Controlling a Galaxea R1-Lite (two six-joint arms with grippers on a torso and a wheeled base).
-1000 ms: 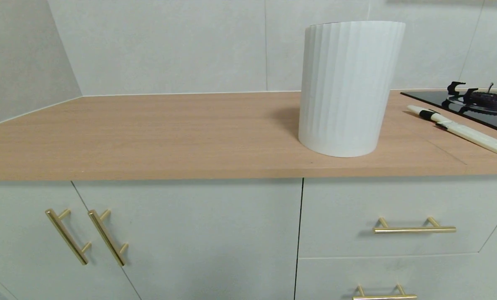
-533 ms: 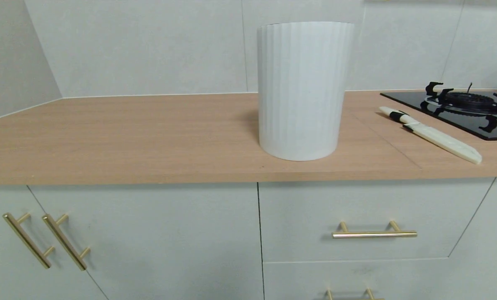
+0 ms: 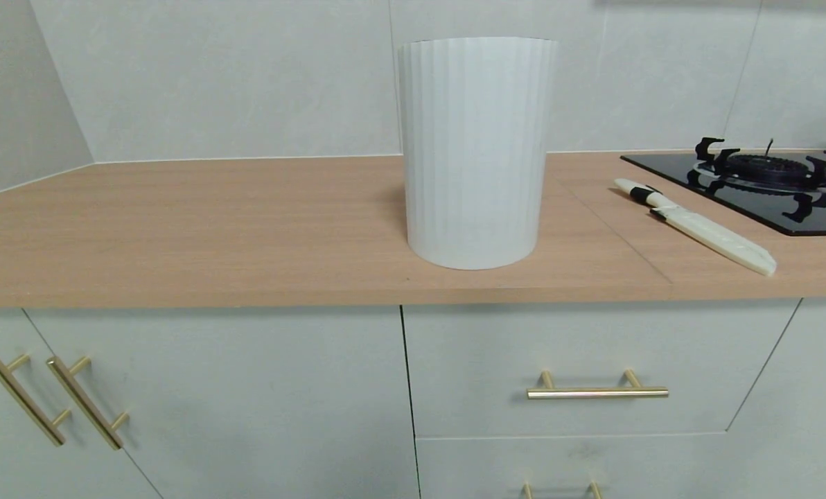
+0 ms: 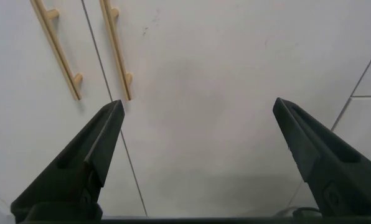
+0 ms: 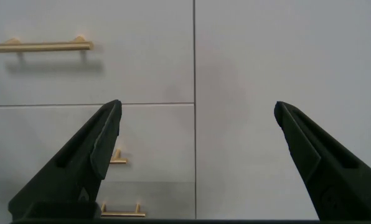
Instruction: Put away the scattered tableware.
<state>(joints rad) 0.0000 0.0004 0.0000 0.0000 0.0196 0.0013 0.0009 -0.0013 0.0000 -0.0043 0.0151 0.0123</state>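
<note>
The left pincer point(image 4: 197, 107) and right pincer point(image 5: 197, 107) gape wide, empty, facing the cabinet fronts point(image 4: 192, 50). We raise the right one to the knife point(image 3: 693, 225), lying on the counter point(image 3: 177, 229) between ribbed holder point(image 3: 474, 152) and hob point(image 3: 732, 193), and close across its handle, square to its length.

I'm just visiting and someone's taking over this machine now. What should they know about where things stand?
Left hand: open, empty, facing the cupboard doors.
Right hand: open, empty, facing the drawers.
Knife lies flat on the counter between the white container and the stove.
Done: nothing put away yet.
Left: pick up the knife and store it, probably in the container.
</note>
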